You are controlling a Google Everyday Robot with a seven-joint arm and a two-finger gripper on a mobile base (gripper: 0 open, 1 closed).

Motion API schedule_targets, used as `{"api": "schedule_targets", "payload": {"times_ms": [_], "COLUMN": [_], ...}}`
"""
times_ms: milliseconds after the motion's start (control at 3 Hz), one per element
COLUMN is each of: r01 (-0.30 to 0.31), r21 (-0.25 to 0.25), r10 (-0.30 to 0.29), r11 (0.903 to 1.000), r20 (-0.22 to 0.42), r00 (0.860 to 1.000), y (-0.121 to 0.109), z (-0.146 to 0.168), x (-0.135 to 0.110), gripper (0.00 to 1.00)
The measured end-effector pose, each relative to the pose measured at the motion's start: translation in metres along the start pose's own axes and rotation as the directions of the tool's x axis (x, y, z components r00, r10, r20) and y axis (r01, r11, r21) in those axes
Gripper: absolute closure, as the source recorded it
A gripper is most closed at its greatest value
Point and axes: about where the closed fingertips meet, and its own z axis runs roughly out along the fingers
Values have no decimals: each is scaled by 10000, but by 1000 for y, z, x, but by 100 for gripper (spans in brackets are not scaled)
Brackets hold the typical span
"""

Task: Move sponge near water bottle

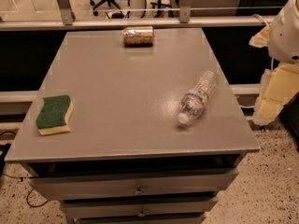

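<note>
Sponge (55,114) flat, green side up, at front-left corner of table (126,87), close to the left edge. Bottle (198,97) on its side on the right half, white cap pointing to the front edge, base angled back-right. Sponge and bottle well apart, bare tabletop between them. Can (138,35) on its side at the far edge, centre. Gripper (273,94) off the table past its right edge, pale yellow, below the white arm housing, touching nothing; whether parted or closed is not discernible.
</note>
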Motion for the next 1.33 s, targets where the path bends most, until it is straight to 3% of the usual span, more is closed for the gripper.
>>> {"api": "schedule_targets", "payload": {"times_ms": [333, 667, 1000, 1333], "r01": [0, 352, 1921, 3026], "r21": [2, -98, -628, -927], "r10": [0, -344, -1762, -2672], "r11": [10000, 9993, 9794, 9486], "r20": [1, 741, 2001, 2780], "r00": [10000, 9967, 9638, 9227], "y": [0, 0, 8, 17], "z": [0, 11, 44, 55], "x": [0, -34, -124, -182], "gripper": [0, 0, 0, 0]}}
